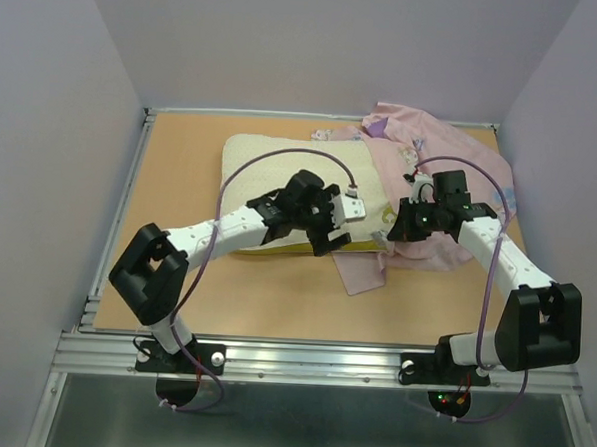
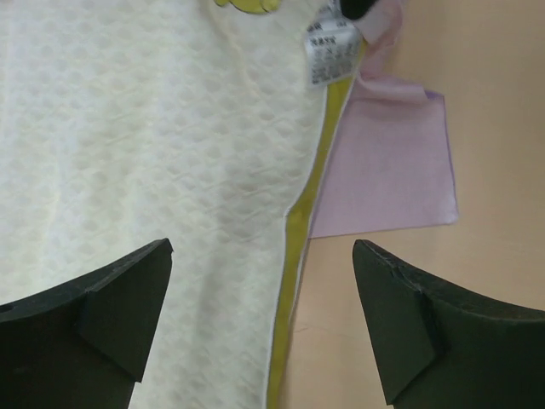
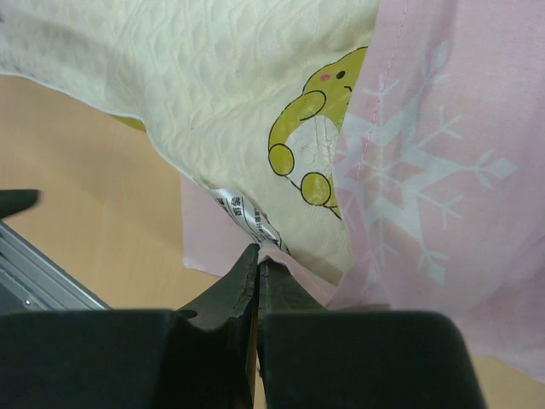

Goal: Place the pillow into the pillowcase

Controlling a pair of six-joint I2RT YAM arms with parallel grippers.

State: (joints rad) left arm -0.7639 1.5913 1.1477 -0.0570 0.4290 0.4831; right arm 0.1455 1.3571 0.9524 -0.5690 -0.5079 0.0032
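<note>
The left end effector [image 2: 262, 256] is hovering with jaws wide apart over the yellow side band of the pillow [image 1: 266, 167]. The right end effector [image 3: 257, 260] is pinching the hem of the pillowcase [image 1: 437, 156]. The pillow is lying mid-tabletop [image 1: 175, 287], its right end sitting inside the pink pillowcase, which is bunching toward the far right corner.

Bare bench [image 1: 181, 167] left of and nearer than the pillow [image 1: 257, 161] is passable; heaped pillowcase [image 1: 433, 140] blocks the far right, and left gripper [image 1: 331, 223] and right gripper [image 1: 404, 224] crowd the pillow's near right end.
</note>
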